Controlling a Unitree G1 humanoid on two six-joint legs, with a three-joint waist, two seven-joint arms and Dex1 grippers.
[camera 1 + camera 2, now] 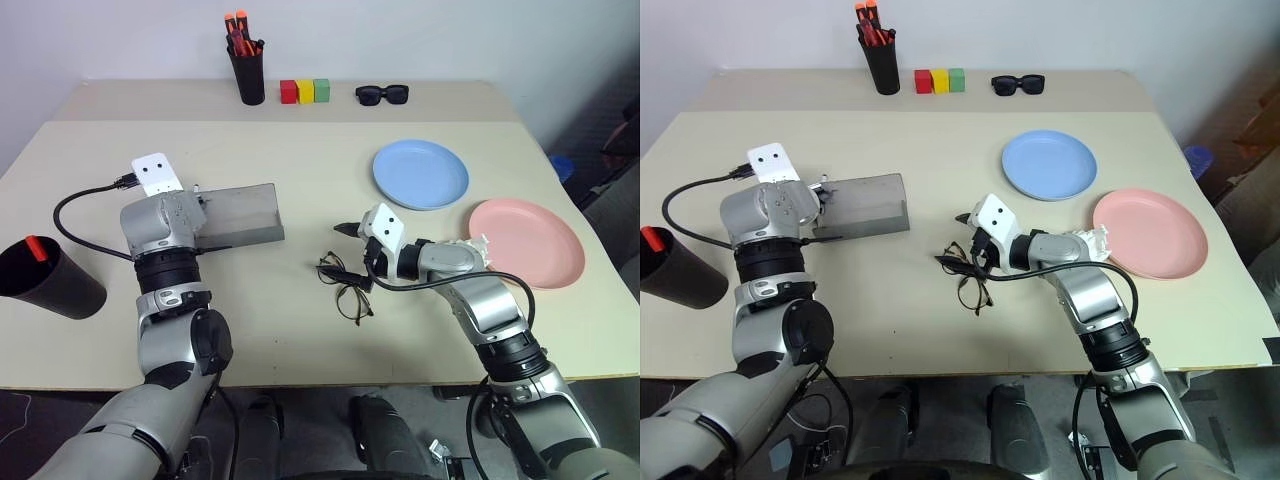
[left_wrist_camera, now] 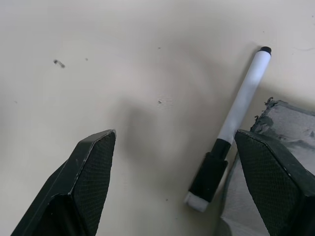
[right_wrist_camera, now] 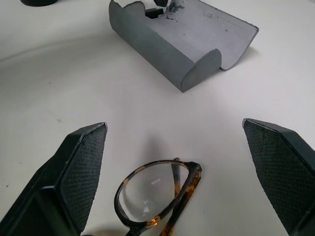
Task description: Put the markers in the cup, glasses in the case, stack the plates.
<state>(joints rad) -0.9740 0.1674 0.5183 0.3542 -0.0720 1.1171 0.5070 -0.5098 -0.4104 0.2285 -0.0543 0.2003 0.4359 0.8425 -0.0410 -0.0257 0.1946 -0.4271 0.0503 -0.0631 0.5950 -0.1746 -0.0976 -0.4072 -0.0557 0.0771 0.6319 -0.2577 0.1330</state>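
In the left wrist view my left gripper [image 2: 174, 135] is open over the table. The white marker [image 2: 235, 123] with black ends lies between its fingers, close to one finger and beside the end of the open grey case [image 1: 245, 212]. The black cup [image 1: 48, 282] stands at the table's left edge with the red-capped marker [image 1: 34, 247] sticking out of it. My right gripper [image 3: 174, 125] is open just over the glasses [image 3: 160, 199], which lie folded on the table right of the case. The blue plate [image 1: 420, 173] and pink plate [image 1: 527, 240] lie side by side at the right.
At the back stand a black pen holder [image 1: 246, 72] with orange-capped markers, three coloured blocks [image 1: 304, 91] and black sunglasses [image 1: 382, 94]. A black cable [image 1: 75, 225] loops from my left wrist over the table.
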